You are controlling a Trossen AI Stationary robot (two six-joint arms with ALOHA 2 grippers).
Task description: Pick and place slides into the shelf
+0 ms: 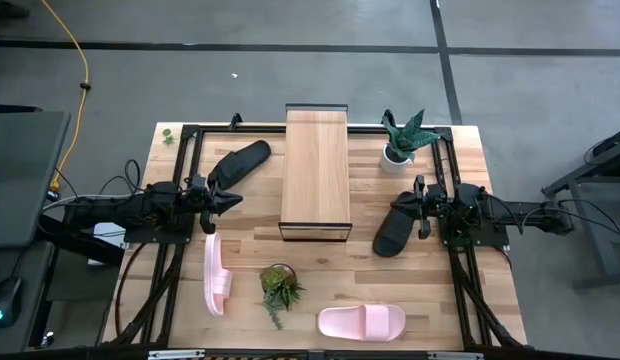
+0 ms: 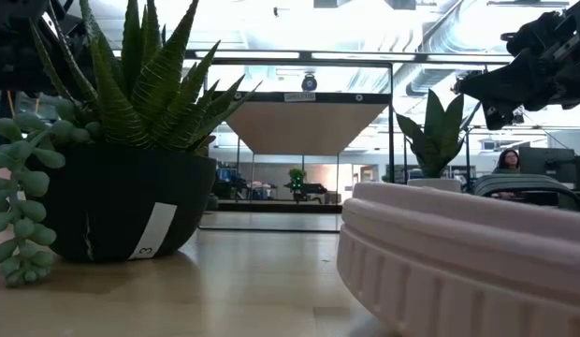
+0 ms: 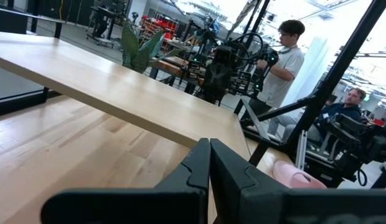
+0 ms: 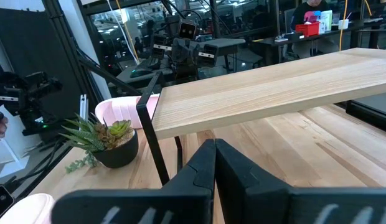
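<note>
The shelf (image 1: 315, 170) stands mid-table, a light plank on a thin black frame. One black slide (image 1: 240, 163) lies sole-down left of it, near the far edge. The other black slide (image 1: 398, 225) lies to its right. One pink slide (image 1: 217, 275) rests on its side at the near left. The other pink slide (image 1: 362, 321) lies flat by the near edge. My left gripper (image 1: 233, 200) hovers shut between the left black slide and the pink one. My right gripper (image 1: 410, 205) hovers shut above the right black slide, which its wrist view does not show.
A potted plant (image 1: 405, 140) stands right of the shelf's far end, and another potted plant (image 1: 280, 290) sits between the two pink slides. Bare tabletop (image 1: 320, 265) lies in front of the shelf. Beyond the table a person (image 3: 286, 56) stands and a second person (image 3: 348, 99) sits.
</note>
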